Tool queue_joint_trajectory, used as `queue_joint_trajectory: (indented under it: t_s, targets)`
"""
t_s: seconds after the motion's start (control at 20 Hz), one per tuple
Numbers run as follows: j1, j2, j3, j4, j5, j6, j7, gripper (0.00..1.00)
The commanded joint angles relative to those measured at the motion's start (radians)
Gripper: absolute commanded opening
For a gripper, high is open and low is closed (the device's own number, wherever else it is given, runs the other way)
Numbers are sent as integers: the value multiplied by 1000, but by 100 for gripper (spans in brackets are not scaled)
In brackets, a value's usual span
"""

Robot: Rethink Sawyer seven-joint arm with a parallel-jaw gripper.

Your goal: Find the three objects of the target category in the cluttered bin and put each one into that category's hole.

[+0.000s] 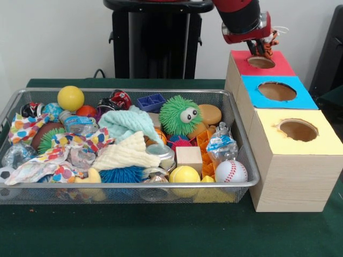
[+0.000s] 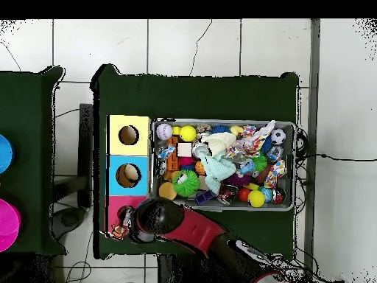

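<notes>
My gripper [image 1: 261,51] hangs just above the round hole [image 1: 261,62] of the red-topped box [image 1: 281,67] and is shut on a small orange black-striped tiger plush [image 1: 273,38]. In the overhead view the gripper [image 2: 121,228] covers most of that box [image 2: 113,204]. The green spiky puffball with googly eyes [image 1: 179,115] lies in the wire mesh bin [image 1: 247,160] at its back right, and it also shows from above [image 2: 185,183]. The blue spiky puffball [image 1: 121,174] lies at the bin's front, half under a cream cloth.
The blue-topped box [image 1: 303,99] and the yellow-topped box [image 1: 327,140] stand in a row with the red one, right of the bin. The bin holds yellow balls [image 1: 71,98], a baseball [image 1: 231,171], a wooden block [image 1: 188,157], cloths and bottles. The pedestal [image 1: 153,43] stands behind.
</notes>
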Motion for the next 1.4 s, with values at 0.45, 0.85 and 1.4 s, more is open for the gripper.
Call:
queue_joint_trajectory:
  t_s: [0.45, 0.85, 1.4]
  targets:
    - [-43, 15, 63, -177, 27, -26, 114, 0]
    - [-50, 25, 55, -197, 10, -20, 100, 0]
    - [-1, 26, -6, -244, -45, 25, 90, 100]
